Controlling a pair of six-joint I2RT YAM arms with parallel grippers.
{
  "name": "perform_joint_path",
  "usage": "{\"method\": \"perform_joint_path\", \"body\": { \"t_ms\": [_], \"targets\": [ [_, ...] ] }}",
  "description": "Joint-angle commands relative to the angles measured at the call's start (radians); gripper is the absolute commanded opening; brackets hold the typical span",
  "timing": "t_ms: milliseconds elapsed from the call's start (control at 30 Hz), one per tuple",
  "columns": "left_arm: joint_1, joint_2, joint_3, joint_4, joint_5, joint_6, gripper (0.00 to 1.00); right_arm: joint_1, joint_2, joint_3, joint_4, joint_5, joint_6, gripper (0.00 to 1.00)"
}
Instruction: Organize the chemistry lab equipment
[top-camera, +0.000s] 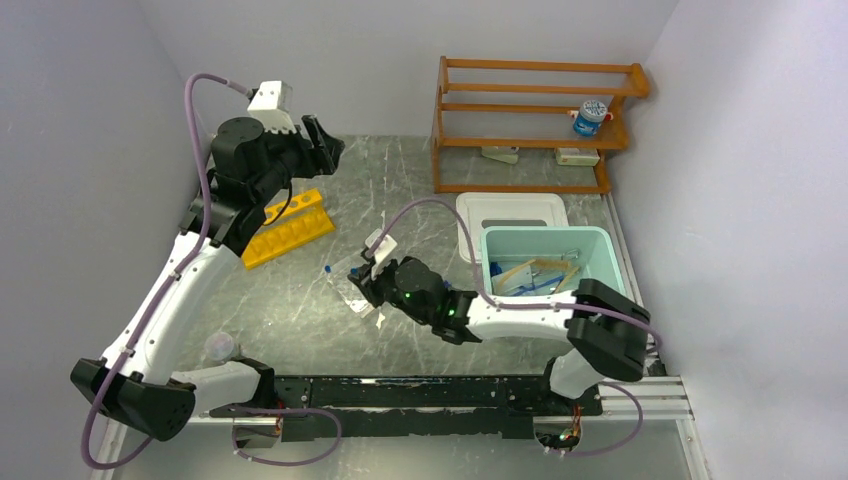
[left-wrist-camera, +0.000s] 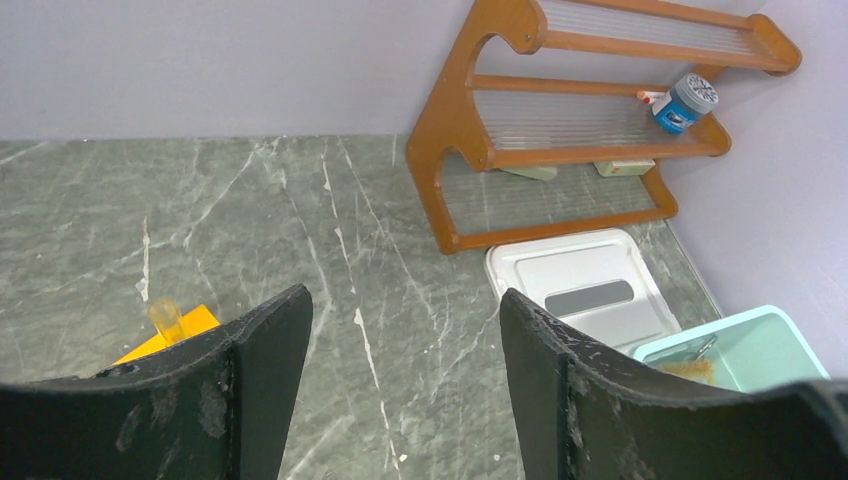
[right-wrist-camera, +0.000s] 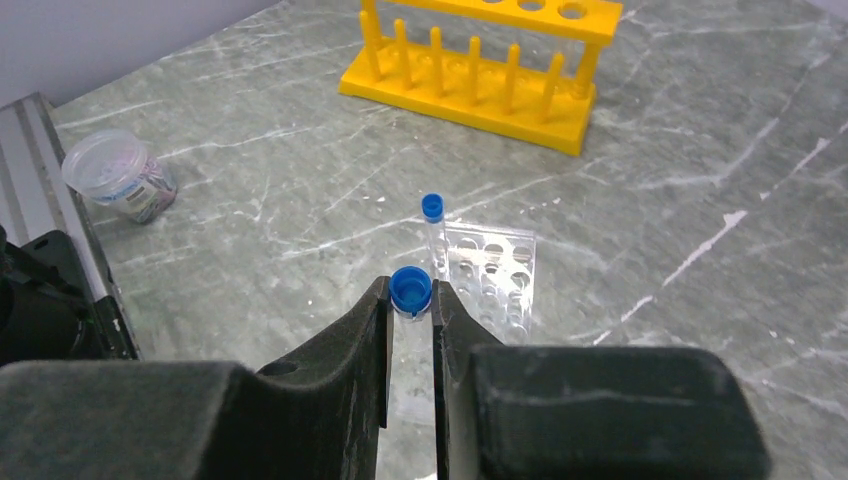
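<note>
Blue-capped tube (right-wrist-camera: 411, 288) clamped in right pincer (right-wrist-camera: 410, 312)

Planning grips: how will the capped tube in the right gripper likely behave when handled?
Probably light: the tube is small and clear. Its round body may slip in the right gripper, and would likely roll if laid down.

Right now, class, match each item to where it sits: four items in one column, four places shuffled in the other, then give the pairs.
Items
1. yellow rack
2. blue-capped tube
3. white lid
4. blue-lidded jar

Places
A. on the orange shelf
B. gripped by the right end effector
C. flat behind the teal tub
D. on the table's left side

Pairs: 1-D, 2-B, 3-C, 4-A
</note>
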Motion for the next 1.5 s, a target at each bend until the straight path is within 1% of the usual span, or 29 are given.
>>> {"method": "perform_joint_path", "body": {
  "t_ms": [0,133,300,433,467,600,933,1467],
  "targets": [
    [0.018,-0.02,-0.011,-0.016,0.021,-0.009,0.73,0.024,0.087,0.002,0.196,0.019,-0.076,0.12],
    [0.023,-0.038,-0.021,-0.035,0.009,0.004,0.73,0.035,0.182,0.043,0.233,0.006,-0.093,0.12],
    [0.027,-0.063,-0.031,-0.058,0.009,0.021,0.73,0.038,0.245,0.078,0.259,0.012,-0.097,0.12],
    [0.029,-0.067,-0.044,-0.065,0.009,0.02,0.73,0.038,0.292,0.095,0.284,0.015,-0.132,0.12],
    [0.029,-0.069,-0.05,-0.069,-0.013,0.017,0.73,0.038,0.302,0.098,0.289,0.013,-0.134,0.12],
    [0.032,-0.096,-0.081,-0.058,-0.052,0.018,0.73,0.038,0.333,0.111,0.308,0.007,-0.142,0.12],
    [0.037,-0.112,-0.094,-0.073,-0.063,0.025,0.73,0.038,0.404,0.123,0.399,0.081,-0.166,0.12],
    [0.043,-0.116,-0.119,-0.068,-0.055,0.017,0.72,0.038,0.48,0.145,0.391,0.102,-0.163,0.12]
  ]
}}
